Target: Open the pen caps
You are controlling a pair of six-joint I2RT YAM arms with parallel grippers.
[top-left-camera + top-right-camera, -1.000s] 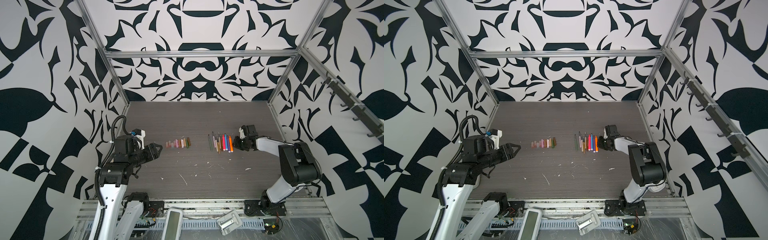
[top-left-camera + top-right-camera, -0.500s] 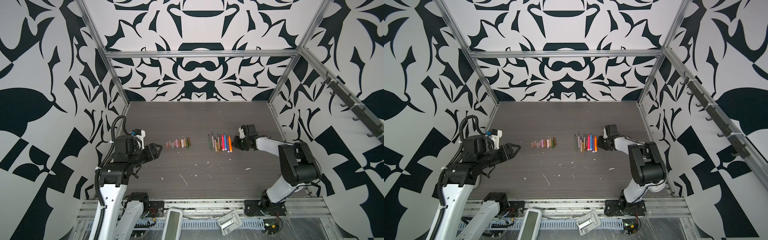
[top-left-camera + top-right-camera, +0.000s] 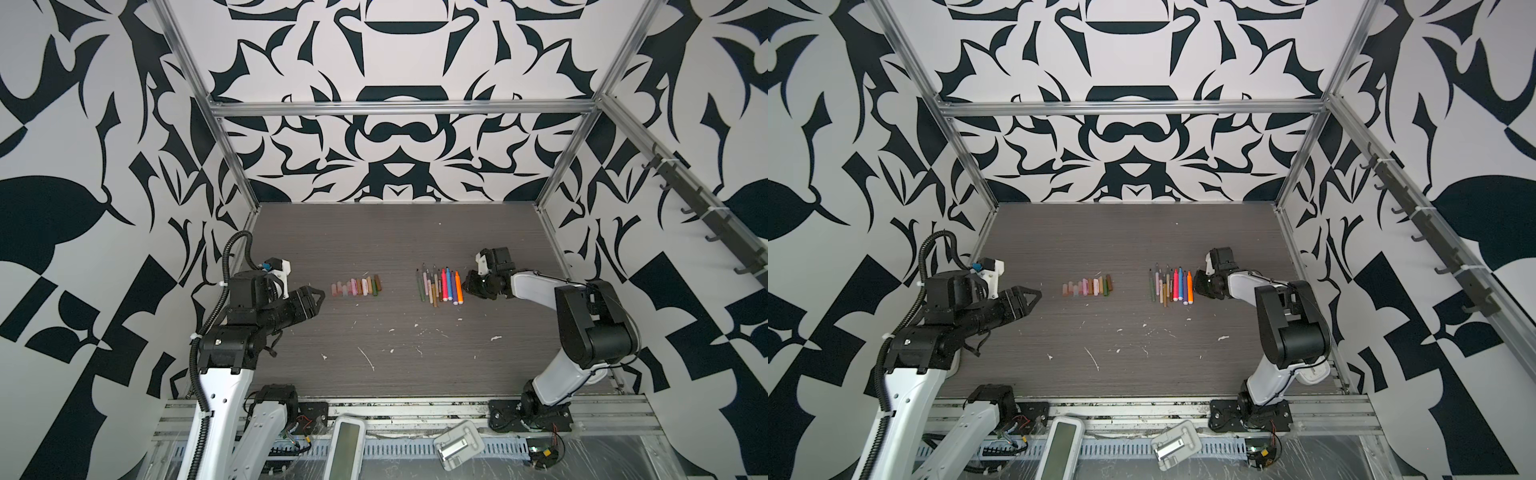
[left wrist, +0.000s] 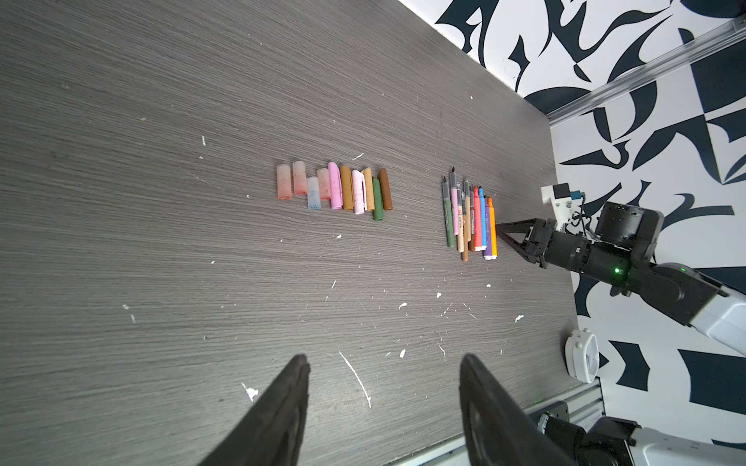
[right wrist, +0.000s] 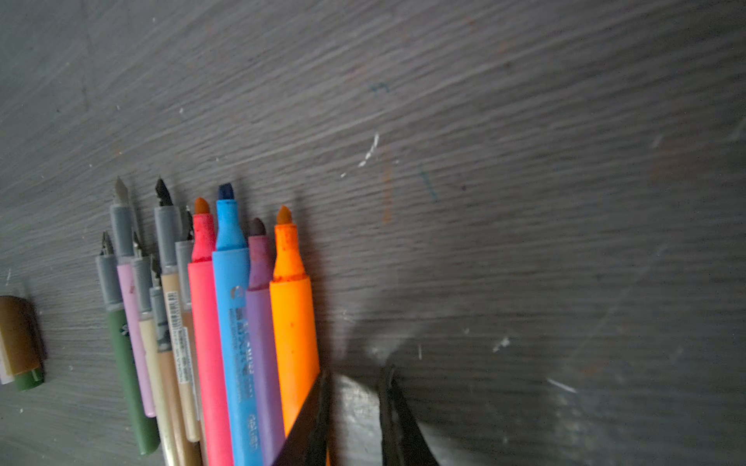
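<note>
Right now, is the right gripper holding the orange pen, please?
No, the right gripper has only bare table between its jaws, and the orange pen lies beside it.

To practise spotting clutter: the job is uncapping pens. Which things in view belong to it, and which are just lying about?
Job:
- row of short stubby plastic pen caps
- row of slim uncapped felt-tip pens

Lying about:
- white flecks on the dark wood-grain table
- flat white rectangular device and pale grey clip-like device, both beyond the table's near edge

R wrist view: pens [image 5: 226, 322] cut off by frame edge, orange pen [image 5: 292, 314] partly behind right tool [image 5: 356, 373].
</note>
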